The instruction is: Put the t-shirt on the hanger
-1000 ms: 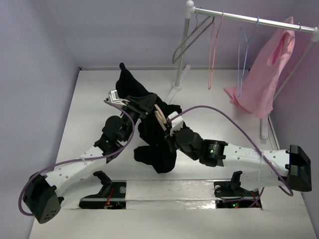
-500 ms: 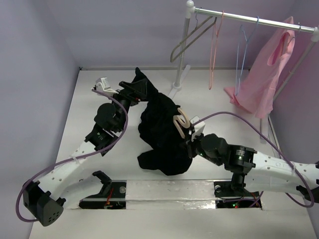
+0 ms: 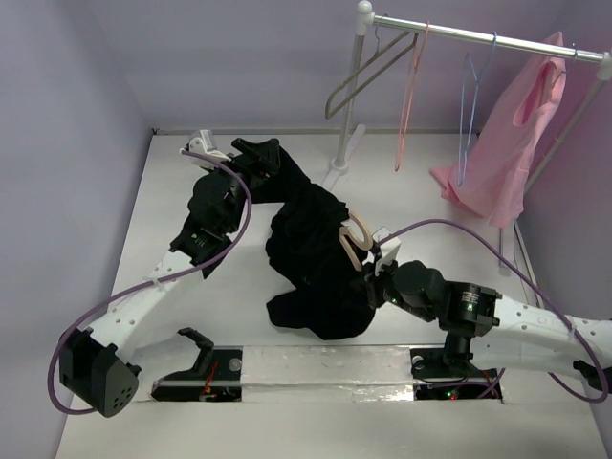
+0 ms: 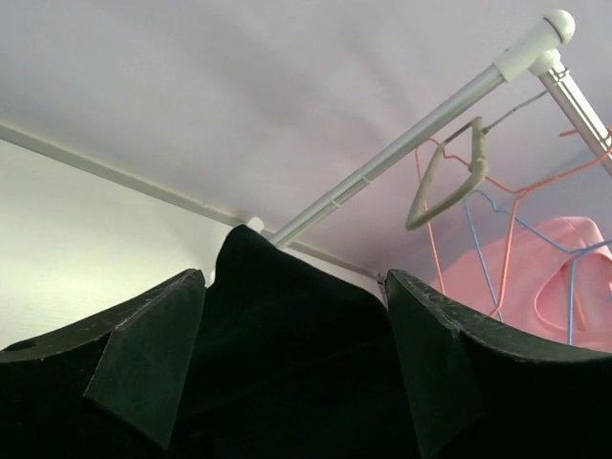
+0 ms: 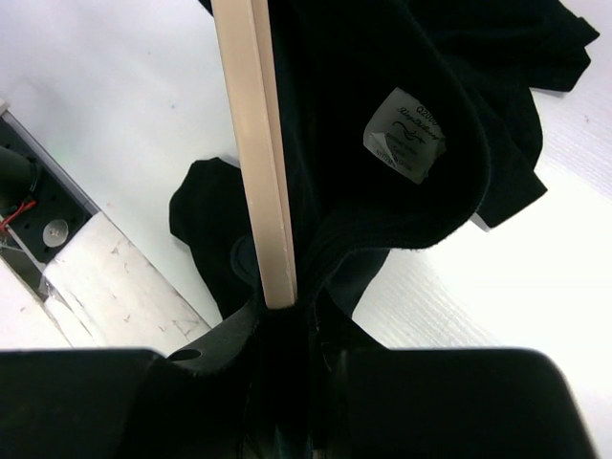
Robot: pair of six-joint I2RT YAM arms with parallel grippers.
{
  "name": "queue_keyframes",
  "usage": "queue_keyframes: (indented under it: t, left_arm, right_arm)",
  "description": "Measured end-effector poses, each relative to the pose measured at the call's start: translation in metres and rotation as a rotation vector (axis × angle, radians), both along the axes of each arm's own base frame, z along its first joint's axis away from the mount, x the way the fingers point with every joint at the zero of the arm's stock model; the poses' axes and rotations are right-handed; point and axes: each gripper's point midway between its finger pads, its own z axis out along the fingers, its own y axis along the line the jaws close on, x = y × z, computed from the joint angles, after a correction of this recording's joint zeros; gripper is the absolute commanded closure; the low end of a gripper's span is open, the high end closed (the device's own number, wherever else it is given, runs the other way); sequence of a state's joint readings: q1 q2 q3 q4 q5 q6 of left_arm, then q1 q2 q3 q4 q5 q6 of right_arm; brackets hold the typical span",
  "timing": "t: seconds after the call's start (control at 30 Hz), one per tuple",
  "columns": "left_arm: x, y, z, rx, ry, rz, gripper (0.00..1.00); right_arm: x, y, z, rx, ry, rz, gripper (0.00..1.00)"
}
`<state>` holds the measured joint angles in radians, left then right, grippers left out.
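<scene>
pulling apart over the last second, the two arms had drawn the t-shirt (image 3: 311,258) into a longer drape above the table (image 3: 430,191). the left gripper (image 3: 258,158) had swung toward the far left corner, pinching a thick fold of cloth. the right gripper (image 3: 371,275) had drawn back toward its base, pressed together on the hanger (image 3: 356,234) with cloth caught alongside. the hook now poked up out of the shirt, so threading looked under way, not finished. no bin or box showed; the rail (image 3: 478,36) carried wire hangers (image 3: 402,96) and a pink garment (image 3: 507,143).
</scene>
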<state>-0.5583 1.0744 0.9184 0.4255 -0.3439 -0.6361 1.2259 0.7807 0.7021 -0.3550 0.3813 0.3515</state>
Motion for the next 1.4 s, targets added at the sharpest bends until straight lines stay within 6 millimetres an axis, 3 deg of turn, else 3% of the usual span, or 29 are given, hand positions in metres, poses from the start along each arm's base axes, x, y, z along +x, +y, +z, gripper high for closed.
queue_keyframes:
  t: [0.13, 0.43, 0.67, 0.77, 0.87, 0.9, 0.93, 1.13, 1.4]
  left_arm:
    - [-0.003, -0.002, -0.004, -0.004, -0.014, -0.022, 0.25]
    - [-0.03, 0.015, -0.03, -0.016, -0.035, -0.023, 0.28]
    - [-0.029, 0.004, -0.04, 0.048, -0.047, -0.072, 0.33]
    - [-0.024, -0.003, -0.048, 0.087, -0.044, -0.096, 0.41]
    - [-0.021, -0.008, -0.055, 0.123, -0.038, -0.109, 0.7]
    - [-0.019, -0.009, -0.057, 0.135, -0.036, -0.111, 0.91]
    - [-0.018, -0.01, -0.057, 0.135, -0.036, -0.112, 0.98]
    - [-0.012, -0.006, -0.042, 0.146, -0.06, -0.076, 1.0]
    - [0.001, 0.031, -0.005, 0.124, -0.047, 0.14, 1.0]
  right_arm:
    - [-0.001, -0.002, 0.001, 0.004, 0.001, -0.003, 1.0]
    - [-0.003, -0.011, 0.003, 0.002, -0.001, -0.009, 1.0]
    - [-0.005, -0.016, 0.007, 0.015, -0.002, -0.007, 1.0]
    - [-0.005, -0.016, 0.007, 0.016, 0.0, -0.007, 1.0]
    - [-0.006, -0.017, 0.005, 0.01, 0.005, -0.008, 1.0]
    - [-0.006, -0.018, 0.005, 0.01, 0.005, -0.008, 1.0]
    - [-0.006, -0.018, 0.005, 0.009, 0.006, -0.008, 1.0]
    - [-0.007, -0.02, 0.005, 0.012, 0.011, -0.01, 1.0]
    - [-0.019, -0.035, 0.008, -0.002, 0.06, 0.001, 1.0]
